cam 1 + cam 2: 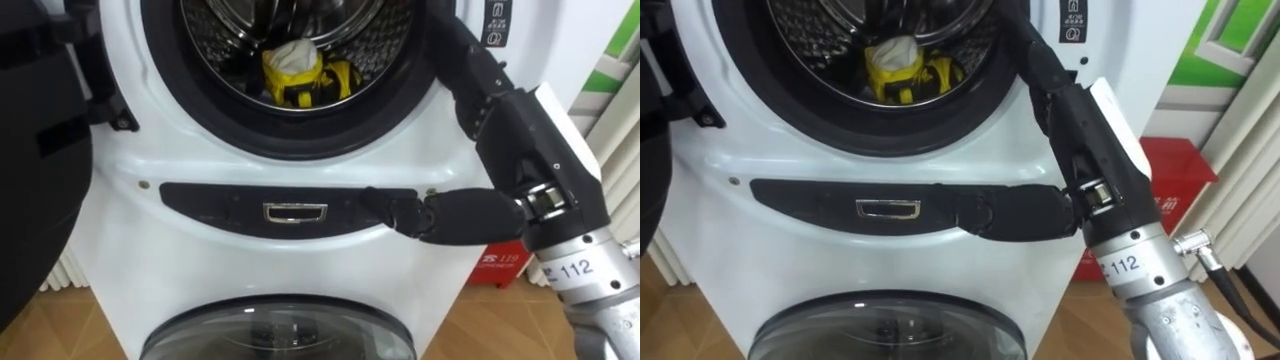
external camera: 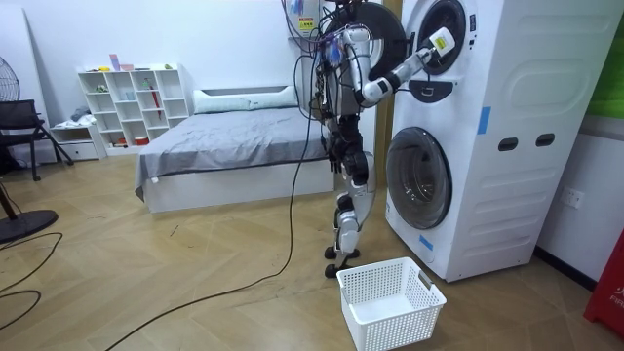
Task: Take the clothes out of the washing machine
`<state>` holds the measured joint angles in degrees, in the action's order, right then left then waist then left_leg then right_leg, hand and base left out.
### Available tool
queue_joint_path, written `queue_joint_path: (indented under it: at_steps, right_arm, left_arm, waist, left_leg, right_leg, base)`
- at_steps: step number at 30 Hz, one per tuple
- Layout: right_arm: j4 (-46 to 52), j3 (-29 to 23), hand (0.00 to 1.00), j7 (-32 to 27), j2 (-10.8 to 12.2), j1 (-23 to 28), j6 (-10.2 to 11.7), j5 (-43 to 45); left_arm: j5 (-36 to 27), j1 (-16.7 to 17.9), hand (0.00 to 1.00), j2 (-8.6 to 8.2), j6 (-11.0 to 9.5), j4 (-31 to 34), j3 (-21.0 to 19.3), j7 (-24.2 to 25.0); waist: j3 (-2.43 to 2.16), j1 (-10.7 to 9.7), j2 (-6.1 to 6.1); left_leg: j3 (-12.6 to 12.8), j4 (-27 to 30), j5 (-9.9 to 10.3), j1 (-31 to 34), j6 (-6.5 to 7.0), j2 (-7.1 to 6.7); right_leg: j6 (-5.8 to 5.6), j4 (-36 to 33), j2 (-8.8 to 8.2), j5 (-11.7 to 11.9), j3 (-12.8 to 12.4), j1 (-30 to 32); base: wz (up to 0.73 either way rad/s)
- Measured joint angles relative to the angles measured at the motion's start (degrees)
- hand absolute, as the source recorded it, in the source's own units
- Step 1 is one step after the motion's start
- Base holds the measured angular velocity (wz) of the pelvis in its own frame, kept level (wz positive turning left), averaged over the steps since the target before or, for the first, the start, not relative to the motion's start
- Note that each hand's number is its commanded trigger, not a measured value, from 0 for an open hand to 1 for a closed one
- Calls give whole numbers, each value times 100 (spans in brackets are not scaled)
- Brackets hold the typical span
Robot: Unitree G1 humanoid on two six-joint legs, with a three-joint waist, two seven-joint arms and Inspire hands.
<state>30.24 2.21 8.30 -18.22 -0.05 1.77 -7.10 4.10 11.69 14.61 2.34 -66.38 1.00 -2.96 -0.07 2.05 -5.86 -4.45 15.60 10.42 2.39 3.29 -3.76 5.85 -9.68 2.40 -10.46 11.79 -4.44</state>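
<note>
Our right hand [image 1: 503, 125] is up at the open washer [image 1: 130, 250]. Its fingers [image 1: 455, 45] are stretched straight and apart from the thumb, and they hold nothing. They run up along the right side of the drum's dark rim, and their tips leave the top of the eye views. The thumb [image 1: 450, 215] points left across the dark panel [image 1: 220, 205] under the drum. We cannot tell whether it touches the panel. A chrome handle [image 1: 295, 212] sits in that panel, just left of the thumb tip.

The clothes [image 1: 300, 70] lie inside the steel drum [image 1: 215, 45]. They are a yellow and white bundle with some dark patches, low in the opening and well apart from our fingers. The door [image 1: 30, 150] hangs open at our left. Below the panel we see the glass door [image 1: 275, 335] of a second, lower unit, and it is closed.

Beside the fingers there is a dark sticker [image 1: 496, 22] with white symbols on the washer's front. A red box [image 1: 1175, 185] with white print stands to the right of the washer. In the room view a blue sticker [image 2: 484, 120] marks the washer's side.

In that view we stand right before the washer, arm raised to the upper drum. A white basket [image 2: 390, 302] is on the floor by our feet, and a bed [image 2: 234, 136] and a shelf [image 2: 136, 107] are behind us.
</note>
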Motion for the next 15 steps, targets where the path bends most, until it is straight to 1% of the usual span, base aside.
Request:
queue_joint_path:
  at_steps: [4,7,11,12,13,15]
  right_arm:
    - [1,68,0,1,-3,-47,2,-17]
    - [0,108,0,72,-2,-97,9,-21]
    - [21,108,0,178,-2,-114,14,-115]
    - [20,110,0,197,-2,-115,11,-163]
    - [17,110,0,218,-2,-116,7,-187]
    - [16,118,0,365,-6,-125,-18,-219]
  left_arm:
    - [3,29,0,11,-11,-9,35,-9]
    - [2,34,0,12,-31,-16,35,-11]
    - [44,35,0,24,-32,-28,29,25]
    - [46,33,0,26,-32,-29,28,37]
    - [45,33,0,26,-33,-29,29,47]
    - [46,12,0,26,-32,-31,29,130]
  waist:
    - [-1,9,15]
    - [-3,15,9]
    - [-7,125,-14]
    - [-20,145,-43]
    - [-23,152,-51]
    - [-32,204,-83]
  left_leg:
    - [12,-24,-6,-8,-23,15]
    - [60,-32,-7,-8,-46,39]
    - [130,-24,10,-8,-104,99]
    - [132,-13,-5,-8,-128,103]
    - [143,-3,-12,-10,-139,106]
    - [231,2,-36,-14,-173,130]
  right_leg:
    - [17,-2,13,-12,-8,9]
    - [54,-8,23,-35,-31,46]
    - [99,-6,67,-56,-78,60]
    - [132,-8,69,-58,-58,50]
    - [169,-8,69,-42,-52,45]
    - [218,-8,85,-40,-50,46]
  base:
    - [-1]
    - [-5]
    - [-6]
    - [0]
    - [5]
    - [2]
